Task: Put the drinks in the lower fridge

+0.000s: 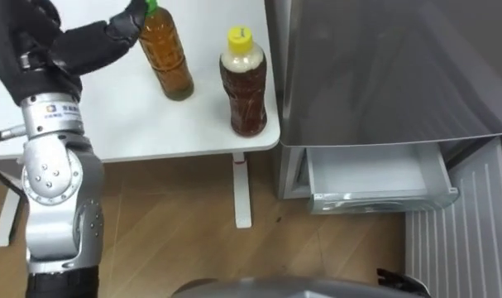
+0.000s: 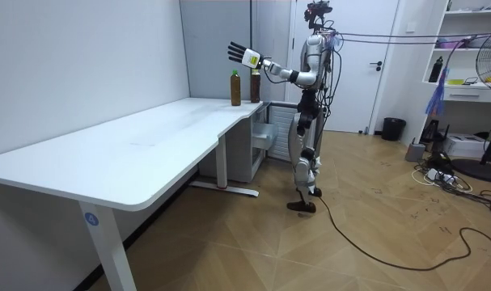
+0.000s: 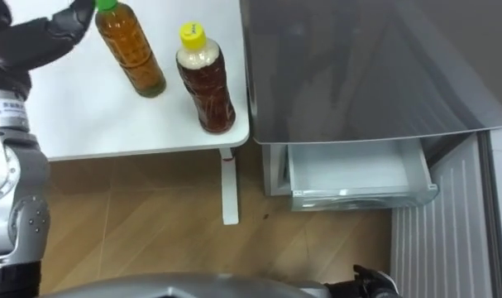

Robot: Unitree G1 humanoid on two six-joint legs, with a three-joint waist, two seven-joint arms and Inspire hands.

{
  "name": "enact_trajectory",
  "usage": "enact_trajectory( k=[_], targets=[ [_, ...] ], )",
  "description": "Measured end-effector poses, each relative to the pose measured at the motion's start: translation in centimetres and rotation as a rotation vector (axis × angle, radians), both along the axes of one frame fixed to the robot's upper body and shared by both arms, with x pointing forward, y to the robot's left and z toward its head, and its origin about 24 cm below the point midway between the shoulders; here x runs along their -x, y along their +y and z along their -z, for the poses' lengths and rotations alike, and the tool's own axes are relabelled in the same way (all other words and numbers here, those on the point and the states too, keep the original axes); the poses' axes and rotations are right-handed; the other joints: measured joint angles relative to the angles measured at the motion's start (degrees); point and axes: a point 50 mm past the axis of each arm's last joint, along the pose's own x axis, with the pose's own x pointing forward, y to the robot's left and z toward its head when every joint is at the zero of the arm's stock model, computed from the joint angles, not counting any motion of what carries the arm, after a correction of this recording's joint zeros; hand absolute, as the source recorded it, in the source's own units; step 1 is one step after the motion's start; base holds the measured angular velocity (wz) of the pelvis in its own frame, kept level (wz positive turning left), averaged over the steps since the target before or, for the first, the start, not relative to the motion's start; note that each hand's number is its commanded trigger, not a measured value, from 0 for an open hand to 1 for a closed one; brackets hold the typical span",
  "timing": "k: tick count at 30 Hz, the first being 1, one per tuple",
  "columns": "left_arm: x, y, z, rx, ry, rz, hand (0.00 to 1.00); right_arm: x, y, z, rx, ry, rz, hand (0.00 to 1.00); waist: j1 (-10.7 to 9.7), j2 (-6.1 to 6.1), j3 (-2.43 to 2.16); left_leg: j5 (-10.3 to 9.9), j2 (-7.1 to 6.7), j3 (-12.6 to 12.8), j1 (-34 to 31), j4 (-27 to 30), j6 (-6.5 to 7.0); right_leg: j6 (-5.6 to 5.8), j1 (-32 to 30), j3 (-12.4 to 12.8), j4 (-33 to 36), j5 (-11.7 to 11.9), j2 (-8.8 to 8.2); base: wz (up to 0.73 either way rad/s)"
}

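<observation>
Two drink bottles stand on the white table near its right end. One has a green cap and amber tea; the other has a yellow cap and darker tea. My left hand is raised over the table just left of the green-capped bottle, open, with the thumb close to its cap. In the room view the left hand shows spread fingers beside the bottles. A dark bit of my right hand peeks in at the bottom edge.
The grey fridge stands right of the table. Its lower drawer is pulled out and bare inside, with the lower door swung open on the right. I stand on wooden floor at the table's end.
</observation>
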Motion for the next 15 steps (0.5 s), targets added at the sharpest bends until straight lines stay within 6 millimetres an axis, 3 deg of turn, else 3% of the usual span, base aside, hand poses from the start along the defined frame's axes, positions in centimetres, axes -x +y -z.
enact_trajectory(
  k=[15],
  targets=[
    [-0.5,-1.4,0.0,-0.073,0.024,0.217,0.00,-0.2,0.1,0.0,-0.002,0.008,-0.021,0.00,-0.90,-0.20,-0.18,0.00,0.26,0.94,0.71,-0.15,0.00,-0.09,0.05,1.12,0.30,0.06,0.15,-0.03]
  ],
)
